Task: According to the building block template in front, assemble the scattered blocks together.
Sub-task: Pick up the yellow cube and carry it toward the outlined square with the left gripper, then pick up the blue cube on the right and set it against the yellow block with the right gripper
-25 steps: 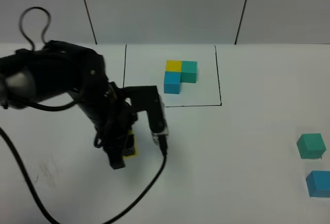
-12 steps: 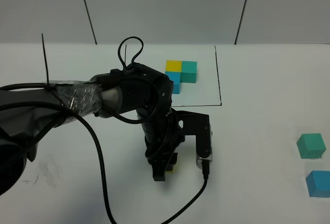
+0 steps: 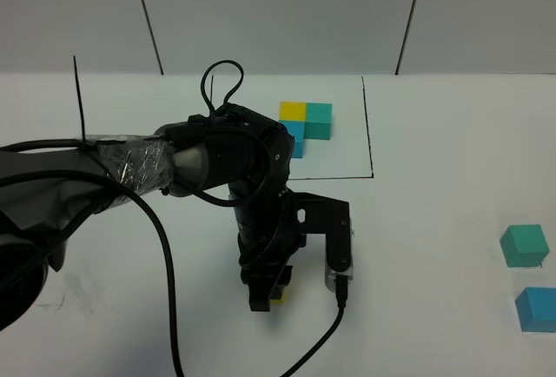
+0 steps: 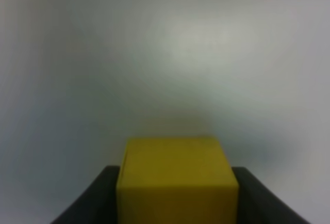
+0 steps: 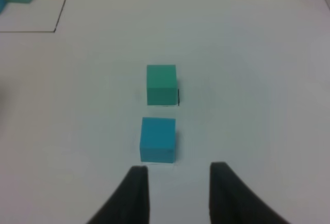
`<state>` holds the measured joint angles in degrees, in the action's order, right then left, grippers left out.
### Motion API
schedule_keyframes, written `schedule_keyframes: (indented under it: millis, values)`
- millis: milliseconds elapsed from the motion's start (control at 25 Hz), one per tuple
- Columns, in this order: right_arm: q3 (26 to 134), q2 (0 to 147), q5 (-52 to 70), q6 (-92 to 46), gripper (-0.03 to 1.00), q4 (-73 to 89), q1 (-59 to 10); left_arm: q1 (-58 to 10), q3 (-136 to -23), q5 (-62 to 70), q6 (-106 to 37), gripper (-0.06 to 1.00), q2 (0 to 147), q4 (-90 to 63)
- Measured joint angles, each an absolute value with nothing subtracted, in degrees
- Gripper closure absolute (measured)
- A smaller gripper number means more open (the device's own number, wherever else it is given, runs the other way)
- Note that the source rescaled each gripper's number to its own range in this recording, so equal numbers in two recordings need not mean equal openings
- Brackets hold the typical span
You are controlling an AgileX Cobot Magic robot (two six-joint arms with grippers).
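Grip: left gripper [image 4: 176, 195] clamps the yellow cube [image 4: 177, 170] by opposite flat faces, near the centre of the table [image 3: 434, 290], in front of the building block template [image 3: 313, 119]. Cube likely light, rigid, matte, non-slip. Right gripper [image 5: 178, 193] parted, empty.

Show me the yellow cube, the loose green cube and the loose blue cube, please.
yellow cube [image 4: 178, 164]: left wrist view, on its camera-facing face.
loose green cube [image 5: 161, 77]: right wrist view, on its top face.
loose blue cube [image 5: 158, 133]: right wrist view, on its top face.
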<state>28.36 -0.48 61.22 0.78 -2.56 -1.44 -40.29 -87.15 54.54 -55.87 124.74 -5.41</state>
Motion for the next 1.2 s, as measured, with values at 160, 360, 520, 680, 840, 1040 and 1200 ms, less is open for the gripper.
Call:
schedule_keyframes:
  millis: [160,360,520,680,840,1040,1200]
  values:
    - [28.36,-0.48,61.22,0.78,0.97,-2.56,-1.44,-40.29,-91.46,62.07,-50.64,0.62,125.67,-5.14]
    - [28.36,-0.48,61.22,0.78,0.97,-2.56,-1.44,-40.35,-101.83,66.84,-42.75,0.04,124.86,-3.01]
    - [28.36,-0.48,61.22,0.78,0.97,-2.56,-1.44,-40.35,-109.67,68.32,-33.14,-0.05,121.62,2.04]
    - [28.36,-0.48,61.22,0.78,0.97,-2.56,-1.44,-40.35,-112.39,68.38,-19.33,-0.02,114.17,12.13]
    - [28.36,-0.48,61.22,0.78,0.97,-2.56,-1.44,-38.12,-112.50,68.38,-10.05,0.18,105.08,19.52]
    - [28.36,-0.48,61.22,0.78,0.97,-2.56,-1.44,-31.54,-112.50,68.43,-4.97,0.38,92.28,21.12]
    - [28.36,-0.48,61.22,0.78,0.97,-2.56,-1.44,-28.06,-112.57,68.43,-4.31,0.40,79.81,21.41]
